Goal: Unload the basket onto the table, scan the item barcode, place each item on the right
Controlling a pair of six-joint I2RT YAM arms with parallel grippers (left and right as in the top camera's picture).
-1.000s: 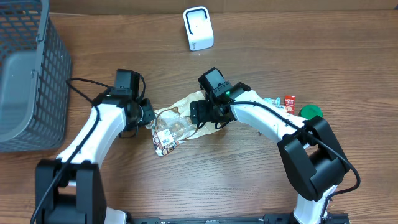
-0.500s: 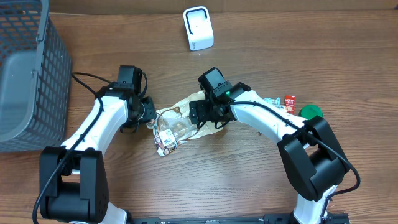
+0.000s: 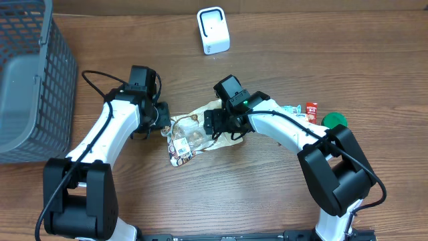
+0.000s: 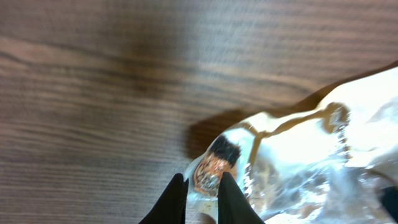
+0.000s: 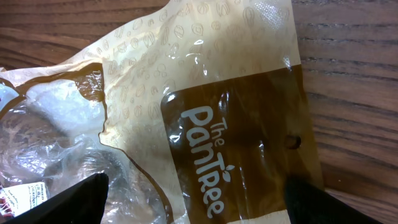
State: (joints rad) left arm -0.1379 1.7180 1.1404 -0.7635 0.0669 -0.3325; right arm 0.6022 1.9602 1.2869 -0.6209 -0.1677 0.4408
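Wood-grain brown table [image 3: 267, 201], two arms reaching in from the near edge. Count: one clear-and-brown crinkly plastic bag [image 3: 197, 130] lying flat mid-table between the two grippers, with one white printed label [image 3: 179, 150] on its near-left end, face up.

Left gripper [image 3: 162, 120] is at the bag's left edge. In the left wrist view its black fingers [image 4: 175, 198] are pressed almost together, pinching the bag's clear corner [image 4: 214, 171].

Right gripper [image 3: 221, 124] sits over the bag's right, brown-printed half. In the right wrist view its fingers [image 5: 78, 200] are spread wide, one over the bag's middle, one at its right edge, jaws not closed on it. Cannot tell whether the tips touch the plastic.

Right of the arms, close together: one round green lid [image 3: 334, 120], one small red packet [image 3: 311, 108], one small pale-teal packet [image 3: 291, 109].

Far left: one grey mesh basket [image 3: 27, 80]. Far centre: one white box-shaped scanner [image 3: 213, 30], well apart from the bag.
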